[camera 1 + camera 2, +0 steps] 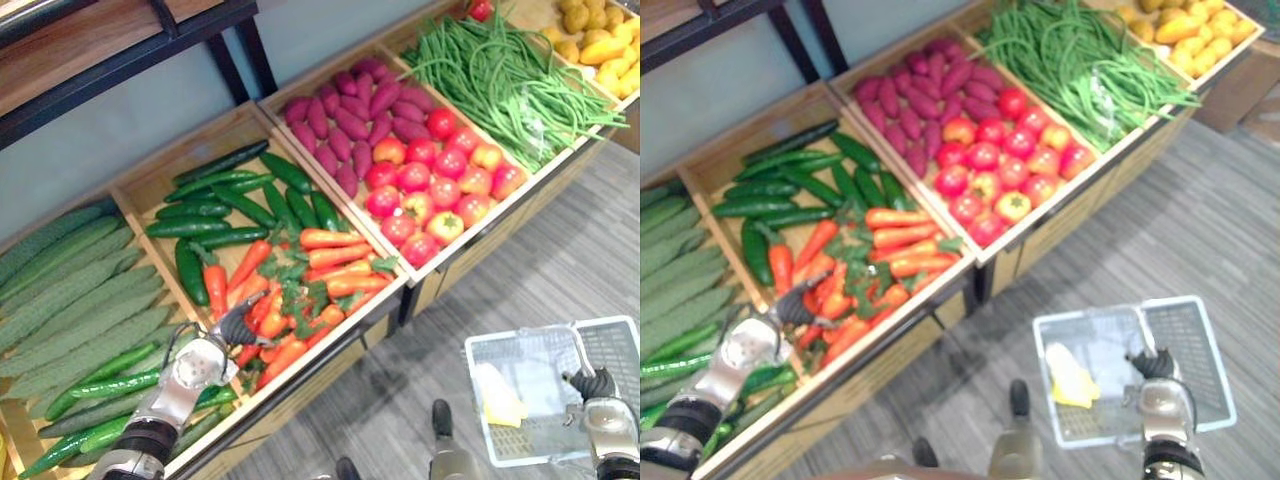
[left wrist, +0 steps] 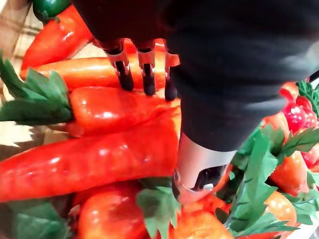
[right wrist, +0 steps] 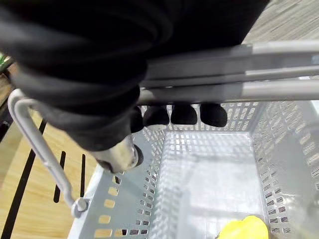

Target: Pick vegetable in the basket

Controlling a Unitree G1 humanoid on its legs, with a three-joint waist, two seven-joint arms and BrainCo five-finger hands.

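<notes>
A pile of orange carrots (image 1: 335, 262) with green tops fills the near half of a wooden crate. My left hand (image 1: 205, 358) reaches into it from the lower left. In the left wrist view its fingertips (image 2: 146, 79) rest on one carrot (image 2: 107, 109), fingers nearly straight, with the thumb (image 2: 197, 181) beside a larger carrot (image 2: 84, 162). My right hand (image 1: 1158, 388) is curled round the handle (image 3: 224, 69) of a grey plastic basket (image 1: 530, 432) hanging over the floor at lower right. A yellow item (image 1: 1070, 378) lies in the basket.
Dark green cucumbers (image 1: 215, 205) share the carrots' crate. Long ridged green gourds (image 1: 70, 300) lie to the left. Purple sweet potatoes (image 1: 355, 110), red tomatoes (image 1: 435, 185), green beans (image 1: 500, 70) and yellow produce (image 1: 595, 35) lie to the right. Grey floor (image 1: 560, 265) fronts the stand.
</notes>
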